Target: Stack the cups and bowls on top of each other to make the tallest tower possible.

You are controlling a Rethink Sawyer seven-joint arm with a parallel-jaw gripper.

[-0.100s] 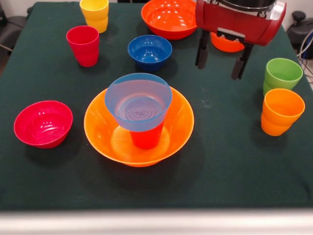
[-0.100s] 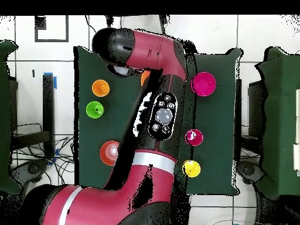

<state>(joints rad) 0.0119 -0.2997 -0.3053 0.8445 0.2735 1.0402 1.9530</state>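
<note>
At the centre of the dark green table (image 1: 234,161), toward its near side in the front view, stands the tower (image 1: 139,120): a large orange bowl (image 1: 100,127) at the base, a red-orange cup (image 1: 145,137) standing in it, and a light blue bowl (image 1: 138,100) resting on the cup's top, opening upward. The gripper (image 1: 220,56) hangs well apart from it, farther back and to the right, its two black fingers (image 1: 201,49) spread apart and holding nothing, with an orange-red bowl (image 1: 227,44) partly hidden behind them. Just beyond the tower sits a dark blue bowl (image 1: 149,51), and beyond that, by the far edge, a large red-orange bowl (image 1: 168,17) beside the red arm (image 1: 239,19). On the left, a magenta bowl (image 1: 43,123) lies near the tower's base, while a crimson cup (image 1: 83,45) and a yellow cup (image 1: 95,13) stand upright farther back. On the right, a green cup (image 1: 282,74) and an orange cup (image 1: 281,111) stand just beside each other near the table's edge. In the overhead view the arm covers the middle of the table and hides the tower, with the outlying cups and bowls showing on either side.
</note>
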